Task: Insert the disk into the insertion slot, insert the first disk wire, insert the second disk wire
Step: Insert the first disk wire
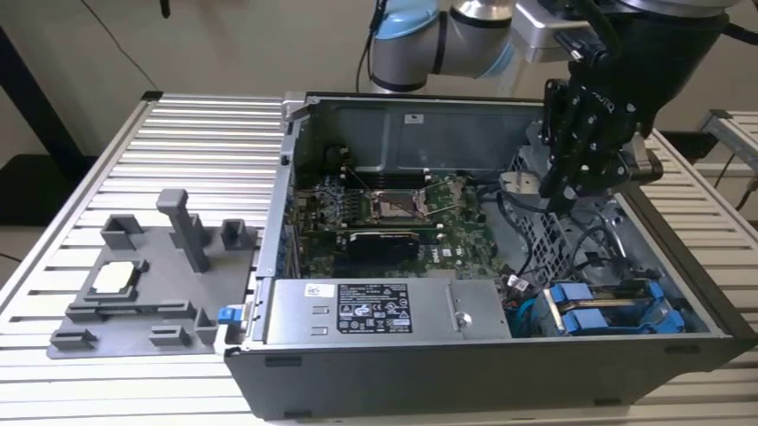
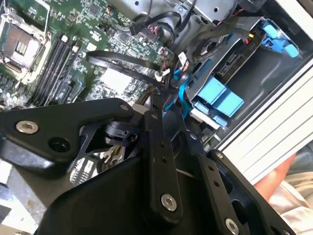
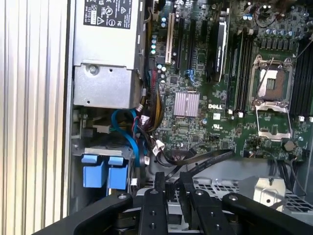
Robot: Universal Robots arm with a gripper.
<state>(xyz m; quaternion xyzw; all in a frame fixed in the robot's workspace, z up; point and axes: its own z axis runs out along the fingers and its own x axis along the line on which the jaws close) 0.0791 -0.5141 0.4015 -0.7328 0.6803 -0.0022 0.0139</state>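
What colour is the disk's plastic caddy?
Bright blue; the caddy shows best in the first wrist view.

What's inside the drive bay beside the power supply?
A blue caddy, its two tabs facing the grey power-supply box, blue cables alongside. Whether the disk sits within is covered.

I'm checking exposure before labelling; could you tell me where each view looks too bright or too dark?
Exterior view: even light, computer case interior mildly shaded. First wrist view: ribbed table washed out. Second wrist view: end effector near-black in the foreground.

Print on the power-supply box label (image 1: 373, 318) (symbols among it) is too small to read.
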